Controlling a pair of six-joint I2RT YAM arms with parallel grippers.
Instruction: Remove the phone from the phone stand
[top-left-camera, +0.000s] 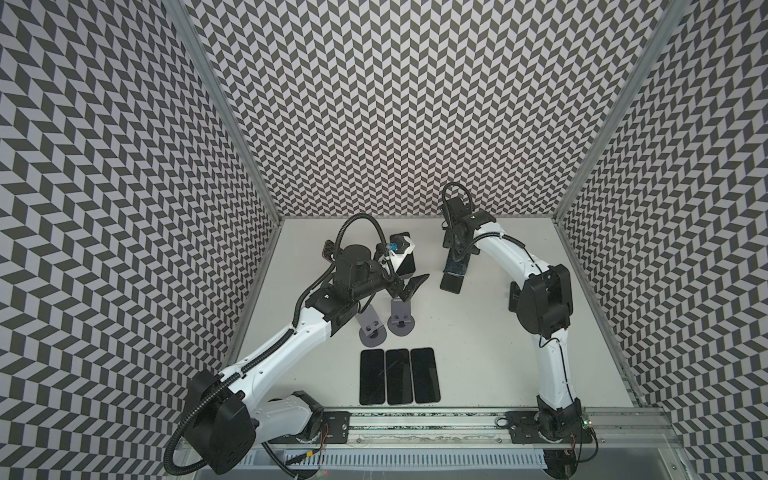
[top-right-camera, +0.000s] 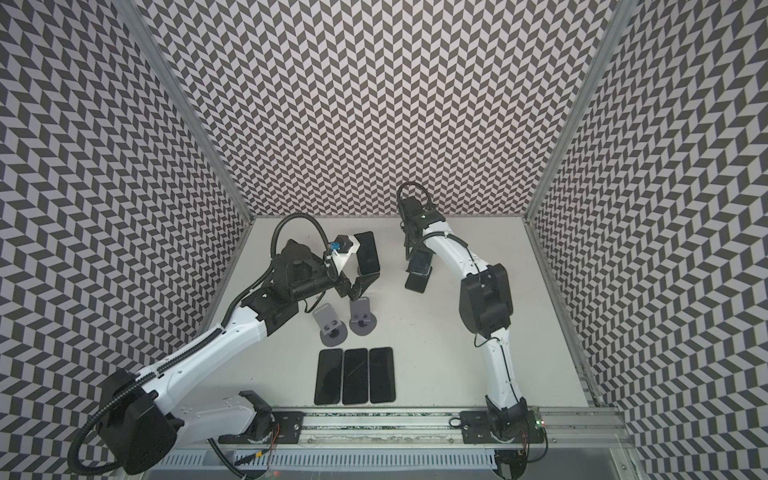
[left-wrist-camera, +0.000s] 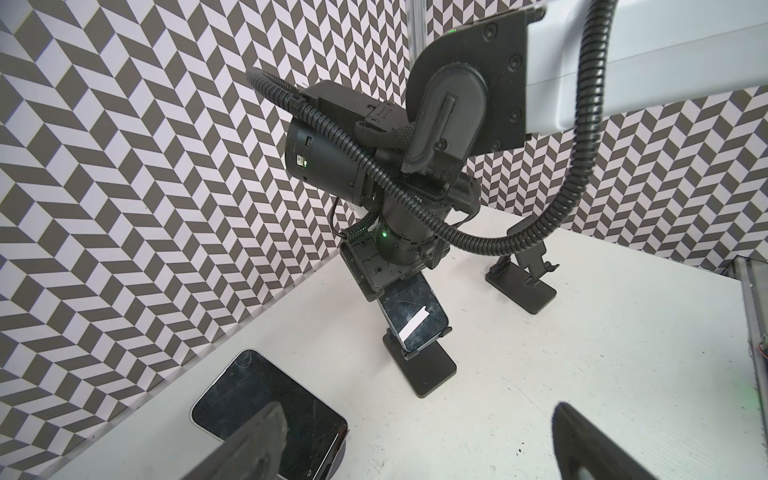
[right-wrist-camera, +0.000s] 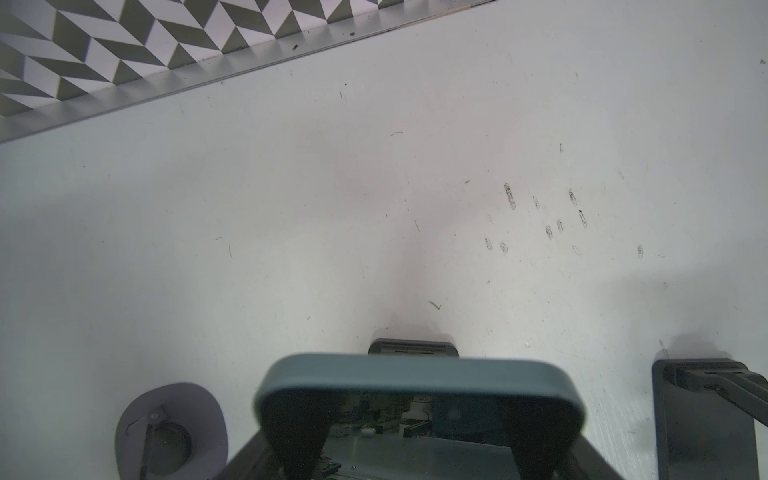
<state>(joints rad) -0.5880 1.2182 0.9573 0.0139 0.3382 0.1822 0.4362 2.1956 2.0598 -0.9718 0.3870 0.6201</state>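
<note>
The right gripper (left-wrist-camera: 395, 291) is down on the upper end of the phone (left-wrist-camera: 415, 322), jaws pressed in against the two long sides of the case, and that looks like a solid grip. The phone sits in the black stand (left-wrist-camera: 432, 370), bottom edge tucked against the lip, toward the back of the table (top-left-camera: 490, 365), right of centre. It leans back on the stand: the long axis climbs from the lip up and away toward the back wall, top edge highest, screen facing up and toward the front. Over to the left gripper (top-left-camera: 409, 286): jaws spread wide, nothing in them, hanging just behind two grey stands (top-left-camera: 374, 328). Close behind it a second phone (top-right-camera: 368, 257) is propped up. Three more phones (top-left-camera: 398, 376) lie flat, side by side, near the front edge.
</note>
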